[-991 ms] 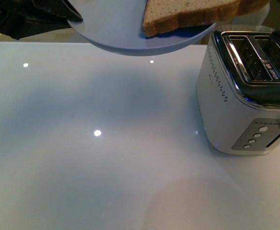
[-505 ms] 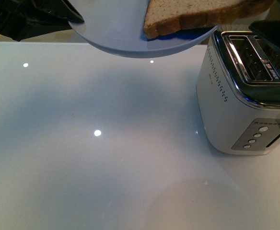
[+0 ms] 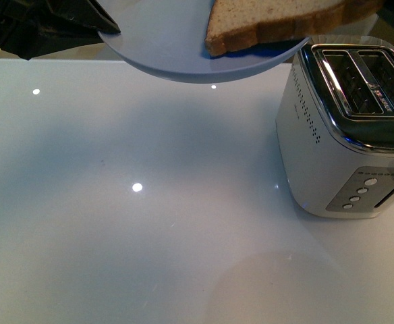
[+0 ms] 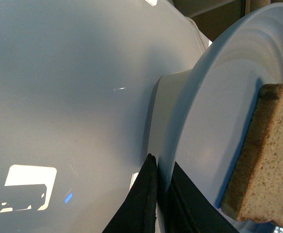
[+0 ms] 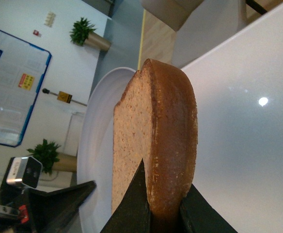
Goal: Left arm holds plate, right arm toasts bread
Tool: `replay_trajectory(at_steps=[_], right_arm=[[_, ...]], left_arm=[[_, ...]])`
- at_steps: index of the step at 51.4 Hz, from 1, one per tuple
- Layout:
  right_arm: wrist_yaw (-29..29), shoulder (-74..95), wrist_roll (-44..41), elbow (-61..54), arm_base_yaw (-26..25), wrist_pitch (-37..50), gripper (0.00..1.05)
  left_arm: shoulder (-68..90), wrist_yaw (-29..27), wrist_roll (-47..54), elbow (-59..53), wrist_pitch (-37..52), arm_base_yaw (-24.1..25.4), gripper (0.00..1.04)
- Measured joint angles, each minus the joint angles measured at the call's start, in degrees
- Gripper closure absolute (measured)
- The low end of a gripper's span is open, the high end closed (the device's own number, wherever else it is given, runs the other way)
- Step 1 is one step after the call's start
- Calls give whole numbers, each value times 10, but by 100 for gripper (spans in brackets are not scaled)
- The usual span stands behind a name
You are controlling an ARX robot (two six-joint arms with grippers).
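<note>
The white glossy surface [image 3: 136, 223] lies open across the near and middle ground, carrying only bright light spots. On its right side stands a white and chrome toaster [image 3: 318, 155], buttons on its near face, its two top slots facing up with only metal guides showing inside; its right part runs out of the front view. Beyond, past the far edge of the surface, the pale blue-grey plate [image 3: 170, 47] hangs in the air, its right rim close to the toaster's top far corner but apart from it. The left hand [image 4: 162, 194] pinches the plate's left rim, one dark wedge finger on each face. On the plate's right half is the bread [image 3: 271, 23], flat cut end over the plate, its rounded end reaching beyond the rim toward the toaster. The right hand [image 5: 163, 213] clamps that rounded crust end between its two dark fingers. The slice still lies on the plate.
</note>
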Motion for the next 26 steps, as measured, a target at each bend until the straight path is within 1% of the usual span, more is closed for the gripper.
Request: replay_trajectory(at_steps=[6,14,18,21,25,26], right_arm=[[-9,-26,9,8,-8,3,101],[-7,-74,35,35,-50,11,101],[19,-101,16,62,-83,-22,101],[39,-107,-6,73,-96,-45,101],[84,-107,-75,88,-109,-84,101],[90,-106,-80,89,-110,-89,101]], left_arm=[[0,2,0,-1,0,0,102],[0,2,-1,-5,1,0,102],[0,2,-1,-7,1,0,102],[0,2,-1,-7,2,0,102],[0,2,-1,-7,3,0,102],[0,2,-1,-7,3,0,102]])
